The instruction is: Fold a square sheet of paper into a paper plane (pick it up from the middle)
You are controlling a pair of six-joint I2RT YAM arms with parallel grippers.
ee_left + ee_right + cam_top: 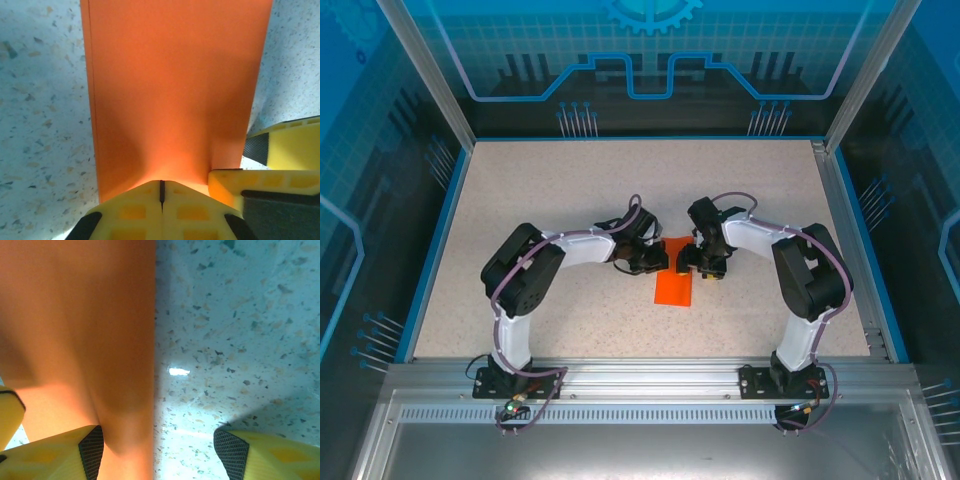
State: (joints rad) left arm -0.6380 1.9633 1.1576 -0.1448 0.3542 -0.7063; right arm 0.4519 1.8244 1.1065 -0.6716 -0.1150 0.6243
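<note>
We think we were creasing the square sheet of paper (pixel 674 287), mid-frame. Left gripper (pixel 161 182) clenched, pressing it; right gripper (pixel 159 442) released. Next needed neat corner folds.

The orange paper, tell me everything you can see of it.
The orange paper is thin, plain and matte, a long rectangle lying mostly flat on the speckled table between the two arms. A fine line along one long edge suggests doubled layers. It seems to bow up slightly at the end where the left gripper, shut, meets its edge; whether it is pinched there is unclear. The right gripper stands open astride one long edge, one finger over the paper, the other over the table.
</note>
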